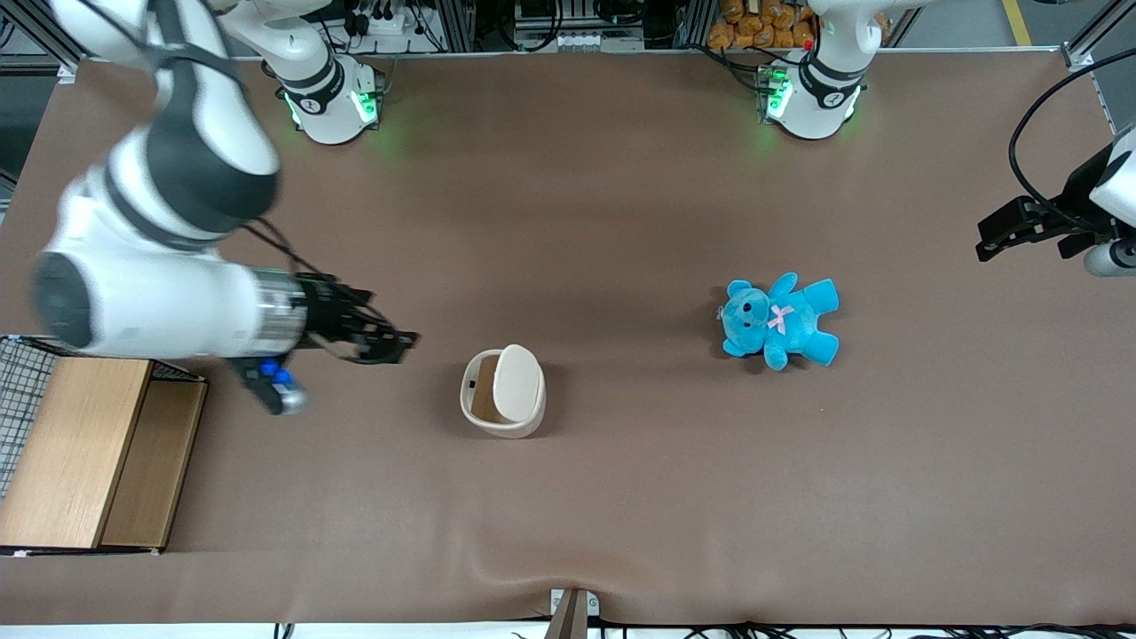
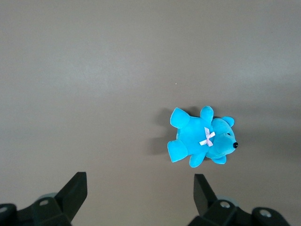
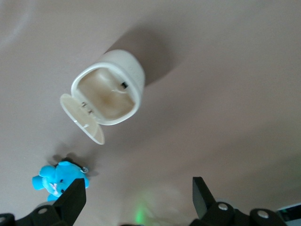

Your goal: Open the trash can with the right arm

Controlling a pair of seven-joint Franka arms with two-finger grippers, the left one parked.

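While the right arm (image 1: 160,293) reached in from the left edge of the front view, its forearm angled steeply down toward the table (image 1: 621,497), and the gripper (image 1: 390,342) hung in the air beside the trash can (image 1: 502,392), apart from it and holding nothing. Its fingers were spread, as the wrist view showed. At the lower left of the frame stood a wooden box (image 1: 84,453), partly under the arm. The trash can stood upright near the middle of the frame, its cream lid (image 1: 517,382) swung up and the tan inside exposed. A blue teddy (image 1: 779,321) lay well apart from it, toward the parked arm's end of the table.

In the right wrist view, the two black fingertips (image 3: 75,197) stood wide apart. The trash can (image 3: 110,89) showed its open mouth, its lid (image 3: 82,117) tipped back on the hinge, and the teddy (image 3: 56,178) lay nearby.

In the left wrist view, only the teddy (image 2: 200,139) lay on the table (image 2: 94,70).
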